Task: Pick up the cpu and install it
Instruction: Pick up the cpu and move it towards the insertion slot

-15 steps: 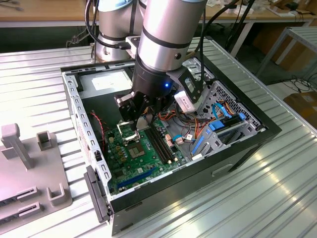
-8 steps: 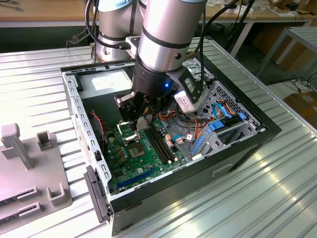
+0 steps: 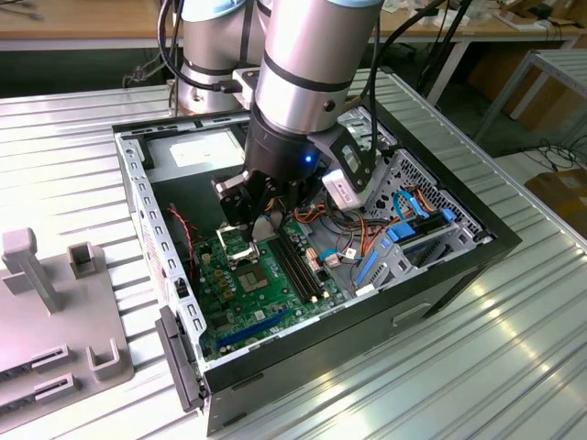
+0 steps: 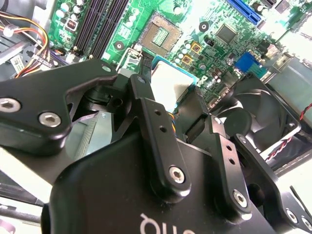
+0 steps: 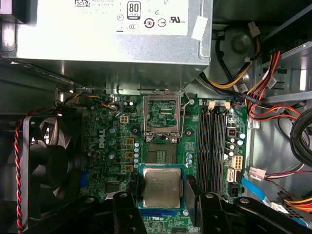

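The cpu (image 5: 161, 186), a flat square chip with a silver-grey top and a thin green rim, is held between my gripper's two black fingers (image 5: 127, 197). My gripper (image 5: 161, 197) is shut on its two opposite edges. The chip hangs level just above the green motherboard (image 5: 105, 146), a short way from the open socket (image 5: 163, 148), whose metal load plate (image 5: 163, 114) stands raised. In the second wrist view the cpu (image 4: 170, 80) shows past the fingers (image 4: 146, 107), with the socket (image 4: 159, 33) beyond it. In the exterior view my gripper (image 3: 260, 206) is down inside the open computer case (image 3: 138, 211).
A grey power supply (image 5: 112, 34) sits beyond the socket, a black fan (image 5: 46, 165) on one side, and memory slots (image 5: 212, 146) and bundled cables (image 5: 263, 83) on the other. A grey fixture (image 3: 55, 302) stands on the ribbed table at the exterior view's left.
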You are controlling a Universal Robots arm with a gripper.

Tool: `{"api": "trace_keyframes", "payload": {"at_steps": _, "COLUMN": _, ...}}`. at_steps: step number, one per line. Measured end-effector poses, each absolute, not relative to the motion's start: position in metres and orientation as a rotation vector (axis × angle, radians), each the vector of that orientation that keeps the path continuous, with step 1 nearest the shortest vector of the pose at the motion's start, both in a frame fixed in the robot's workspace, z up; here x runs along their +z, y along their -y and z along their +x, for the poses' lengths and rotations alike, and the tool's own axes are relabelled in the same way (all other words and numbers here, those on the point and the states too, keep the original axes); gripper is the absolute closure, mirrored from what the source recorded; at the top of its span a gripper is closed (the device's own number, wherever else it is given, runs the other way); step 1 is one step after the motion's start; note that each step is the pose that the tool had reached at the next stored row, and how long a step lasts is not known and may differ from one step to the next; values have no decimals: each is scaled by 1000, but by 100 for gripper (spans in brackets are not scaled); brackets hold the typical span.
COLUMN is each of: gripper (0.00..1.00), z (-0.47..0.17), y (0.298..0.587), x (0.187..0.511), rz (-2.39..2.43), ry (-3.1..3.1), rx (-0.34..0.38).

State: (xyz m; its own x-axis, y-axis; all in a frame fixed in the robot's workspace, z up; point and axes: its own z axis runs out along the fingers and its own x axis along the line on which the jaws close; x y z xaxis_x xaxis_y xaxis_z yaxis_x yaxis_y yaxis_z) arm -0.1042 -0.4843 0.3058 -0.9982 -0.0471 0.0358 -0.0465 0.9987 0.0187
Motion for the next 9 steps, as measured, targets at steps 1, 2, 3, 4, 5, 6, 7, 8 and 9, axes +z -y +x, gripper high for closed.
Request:
{"api": "trace_keyframes", "payload": {"at_steps": 1, "gripper": 53, "z": -104, "y": 484, "x": 304, "rz": 73, "ry": 3104, "rx": -28}}
{"api": "trace_keyframes", "payload": {"at_steps": 2, "gripper": 53, "z": -104, "y": 484, "x": 302, "rz": 72, "ry": 3104, "rx": -28}}
{"api": "trace_keyframes", "payload": {"at_steps": 3, "gripper": 53, "z": -104, "y": 484, "x": 300, "rz": 72, "ry": 3104, "rx": -28}}
{"api": "trace_keyframes", "payload": {"at_steps": 4, "gripper": 53, "z": -104, "y": 484, "x": 299, "rz": 73, "ry": 3104, "rx": -28}}
{"api": "trace_keyframes", "payload": {"at_steps": 5, "gripper": 53, "z": -104, "y": 484, "x": 297, "rz": 73, "ry": 3104, "rx": -28}}
{"api": "trace_keyframes", "payload": {"at_steps": 6, "gripper": 53, "z": -104, "y": 484, "x": 295, "rz": 73, "ry": 3104, "rx": -28}}
{"api": "trace_keyframes", "payload": {"at_steps": 7, "gripper": 53, "z": -103, "y": 484, "x": 292, "rz": 73, "ry": 3104, "rx": -28}}
{"api": "trace_keyframes", "payload": {"at_steps": 8, "gripper": 53, "z": -103, "y": 484, "x": 290, "rz": 72, "ry": 3104, "rx": -28}}
{"api": "trace_keyframes", "payload": {"at_steps": 9, "gripper": 53, "z": -103, "y": 484, "x": 288, "rz": 71, "ry": 3104, "rx": -28}}
